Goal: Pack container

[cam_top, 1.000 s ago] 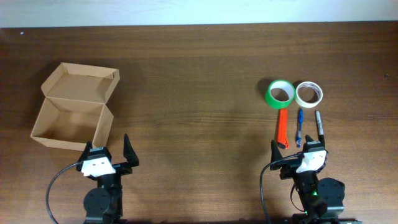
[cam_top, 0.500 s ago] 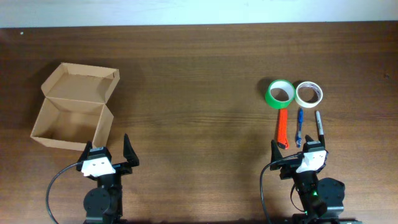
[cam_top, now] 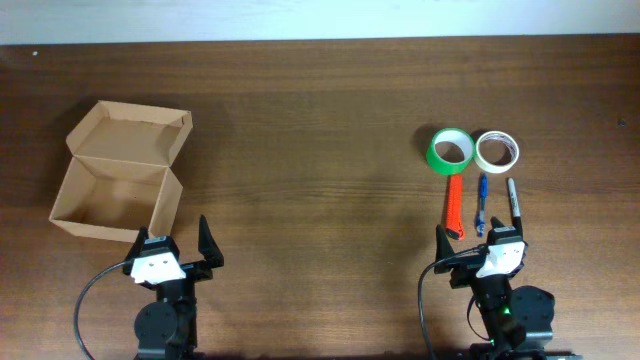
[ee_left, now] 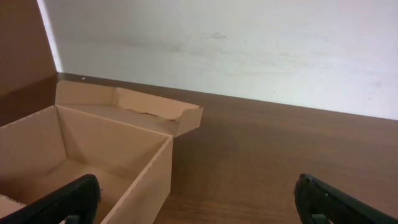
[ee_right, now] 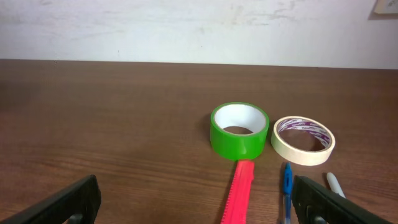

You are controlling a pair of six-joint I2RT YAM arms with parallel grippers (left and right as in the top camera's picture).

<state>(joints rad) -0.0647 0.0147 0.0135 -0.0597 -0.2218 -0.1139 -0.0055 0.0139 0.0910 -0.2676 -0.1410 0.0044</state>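
The container (cam_top: 112, 190) is an open tan cardboard box with its flap lid folded back, at the left of the table; it is empty in the left wrist view (ee_left: 93, 162). My left gripper (cam_top: 172, 250) is open and empty just in front of the box. A green tape roll (cam_top: 451, 150), a cream tape roll (cam_top: 497, 151), a red utility knife (cam_top: 455, 205), a blue pen (cam_top: 480, 204) and a marker (cam_top: 514, 203) lie at the right. My right gripper (cam_top: 478, 245) is open and empty just in front of them.
The dark wood table (cam_top: 310, 150) runs to a white wall at the back. In the right wrist view the green roll (ee_right: 239, 130), cream roll (ee_right: 303, 139), red knife (ee_right: 237, 193) and blue pen (ee_right: 286, 190) lie ahead of the fingers.
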